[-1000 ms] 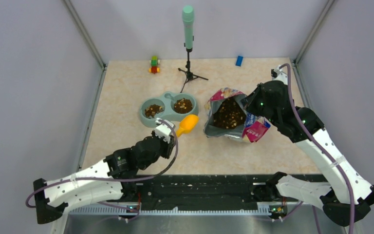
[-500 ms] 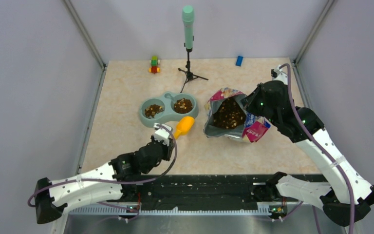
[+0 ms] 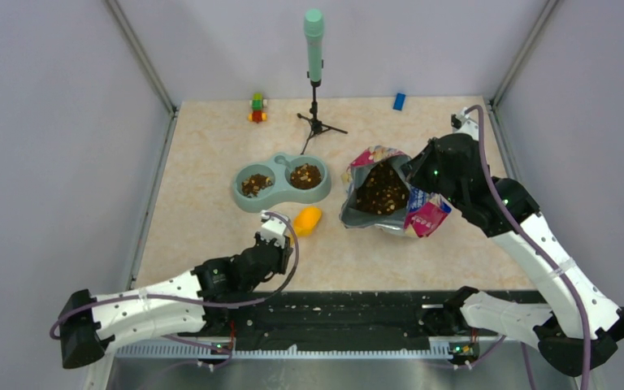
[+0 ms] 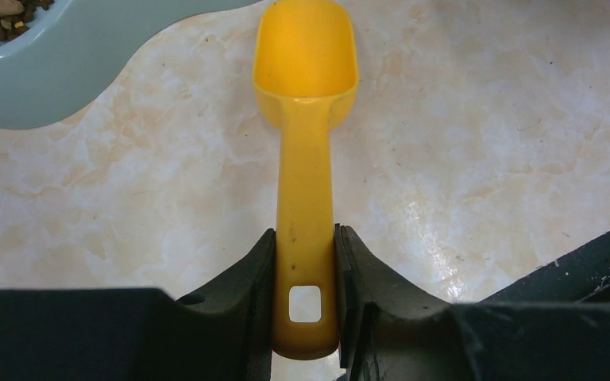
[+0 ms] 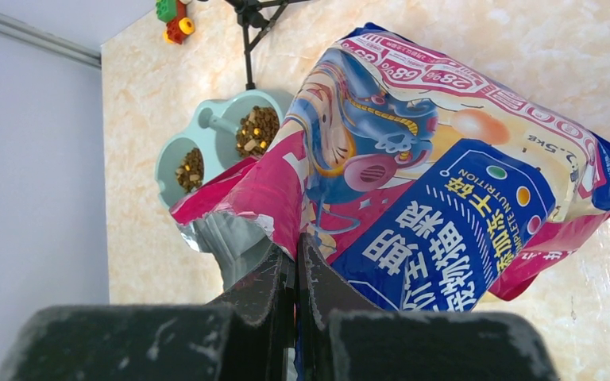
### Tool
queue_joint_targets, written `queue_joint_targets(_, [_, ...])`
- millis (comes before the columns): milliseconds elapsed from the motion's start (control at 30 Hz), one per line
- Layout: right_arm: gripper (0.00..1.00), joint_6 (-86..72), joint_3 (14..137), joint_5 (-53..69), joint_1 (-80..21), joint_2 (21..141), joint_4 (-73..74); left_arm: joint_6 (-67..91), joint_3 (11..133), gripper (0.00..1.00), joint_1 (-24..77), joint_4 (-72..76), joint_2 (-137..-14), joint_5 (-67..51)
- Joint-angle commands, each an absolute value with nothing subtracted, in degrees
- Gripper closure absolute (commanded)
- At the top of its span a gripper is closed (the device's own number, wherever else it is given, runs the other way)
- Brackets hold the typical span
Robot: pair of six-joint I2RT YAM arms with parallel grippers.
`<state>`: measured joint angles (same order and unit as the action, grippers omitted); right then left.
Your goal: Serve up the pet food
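Observation:
Pet food (image 3: 382, 188) fills the open cat food bag (image 3: 422, 218) at centre right. More of it lies in both cups of the pale green double bowl (image 3: 280, 197), also in the right wrist view (image 5: 256, 127). My left gripper (image 3: 280, 237) is shut on the handle of the empty orange-yellow scoop (image 3: 307, 219), low over the table just in front of the bowl. The left wrist view shows the scoop (image 4: 306, 71) and my gripper (image 4: 306, 298). My right gripper (image 3: 413, 175) is shut on the bag's rim; in its own view it (image 5: 295, 255) pinches the bag (image 5: 445, 182).
A mint microphone on a tripod stand (image 3: 314, 49) stands behind the bowl. A toy of coloured bricks (image 3: 257, 107) and a blue block (image 3: 399, 101) lie at the far edge. Grey walls close in the sides. The black base rail runs along the near edge.
My left gripper has moved down with the scoop, just in front of the bowl. The right arm and bag have not moved.

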<state>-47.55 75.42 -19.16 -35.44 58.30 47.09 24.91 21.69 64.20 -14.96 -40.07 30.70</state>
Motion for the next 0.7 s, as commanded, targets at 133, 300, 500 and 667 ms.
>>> queue_joint_targets(133, [1.0,-46.4,76.4,-18.8,-35.0,58.7,45.4,30.0,22.3,1.0,65.2,-10.6,-44.1,31.5])
queue_joint_targets(300, [1.0,-46.3,76.2,-18.8,-35.0,58.5,45.5,31.4,21.8,1.0,65.3,-11.5,-43.4,32.4])
queue_joint_targets(500, [1.0,-46.4,76.0,-18.6,-35.0,58.5,45.3,33.1,22.1,0.98,65.3,-14.3,-42.8,32.0])
queue_joint_targets(667, [1.0,-46.5,75.7,-18.5,-35.0,58.4,45.1,33.6,22.9,0.74,65.3,-16.2,-41.9,31.7])
